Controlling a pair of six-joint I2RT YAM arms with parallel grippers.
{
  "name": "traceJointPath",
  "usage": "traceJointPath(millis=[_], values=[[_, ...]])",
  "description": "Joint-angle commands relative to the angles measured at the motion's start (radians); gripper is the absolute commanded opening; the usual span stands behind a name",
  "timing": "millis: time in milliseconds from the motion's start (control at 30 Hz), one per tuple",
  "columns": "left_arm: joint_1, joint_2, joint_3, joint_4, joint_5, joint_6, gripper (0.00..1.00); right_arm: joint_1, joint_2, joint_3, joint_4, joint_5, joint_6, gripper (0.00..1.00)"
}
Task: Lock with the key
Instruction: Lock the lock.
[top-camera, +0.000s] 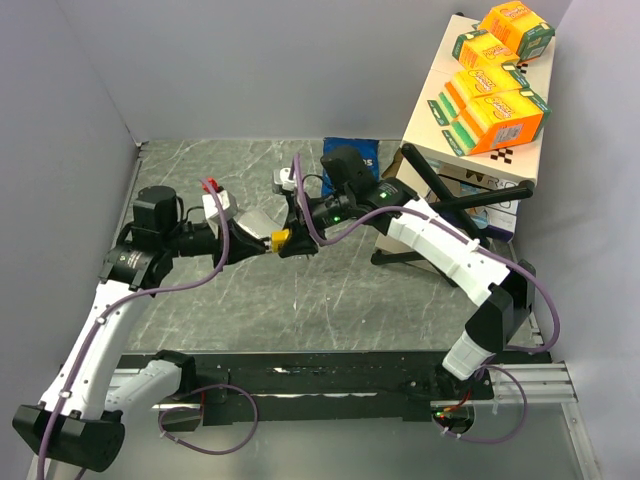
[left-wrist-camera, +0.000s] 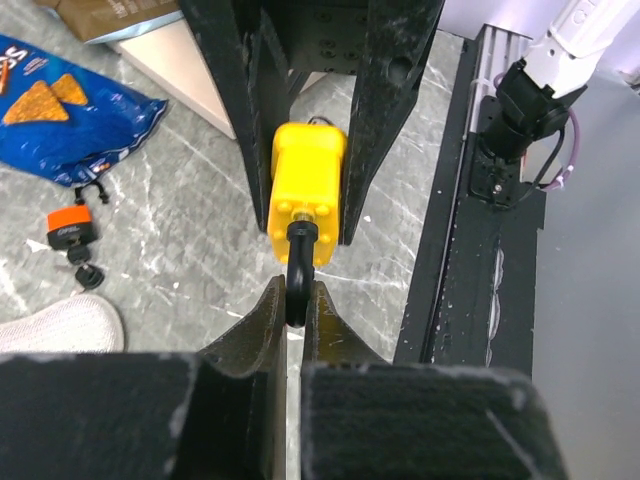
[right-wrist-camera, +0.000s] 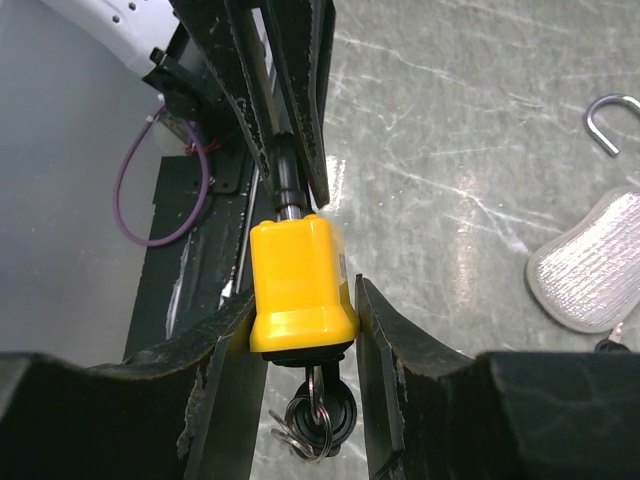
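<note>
While aloft, padlock (left-wrist-camera: 308, 185); chip bag (left-wrist-camera: 75, 115) beyond

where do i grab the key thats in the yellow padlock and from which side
Take the key by its black head, coming from the end opposite the shackle. Only that head sticks out of the padlock, at its bottom end. The body's sides are boxed in by the right gripper.
</note>
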Motion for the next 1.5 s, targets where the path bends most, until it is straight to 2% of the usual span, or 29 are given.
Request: traceJointPath(millis=[0,133,300,733,900,1067,1100,1133,1167,1233,1300,1467], values=[[-0.056,0.008,-0.022,0.136,0.058,-0.057,0.01,0.047,0.006,0.06,0.141,-0.077,0.014,0.0],[-0.092,0.02,-0.037,0.182,0.062,-0.092,0.01,0.061,0.018,0.064,0.183,-0.082,0.043,0.0],[-0.142,0.047,-0.043,0.179,0.049,-0.064,0.01,0.076,0.041,0.094,0.23,-0.096,0.06,0.0],[-0.159,0.1,-0.079,0.276,0.068,-0.094,0.01,0.096,0.08,0.13,0.302,-0.125,0.098,0.0],[-0.148,0.09,-0.074,0.233,0.057,-0.083,0.01,0.087,0.078,0.124,0.266,-0.128,0.066,0.0],[-0.066,0.054,-0.097,0.276,0.098,-0.176,0.01,0.023,0.038,0.06,0.199,-0.156,0.051,0.01],[-0.029,0.05,-0.095,0.271,0.111,-0.173,0.01,0.012,0.034,0.052,0.188,-0.16,0.051,0.07],[-0.015,0.051,-0.089,0.23,0.124,-0.163,0.01,-0.008,0.028,0.04,0.155,-0.162,0.043,0.3],[-0.004,0.053,-0.082,0.202,0.126,-0.116,0.01,-0.017,0.025,0.038,0.133,-0.157,0.034,0.45],[0.026,0.062,-0.053,0.133,0.135,-0.057,0.01,-0.031,0.017,0.035,0.063,-0.144,-0.007,0.69],[0.055,0.074,-0.028,0.052,0.16,0.009,0.01,-0.052,-0.001,0.017,0.03,-0.128,-0.041,0.75],[0.076,0.089,0.007,-0.059,0.178,0.12,0.01,-0.097,-0.049,-0.024,-0.059,-0.096,-0.122,0.74]])
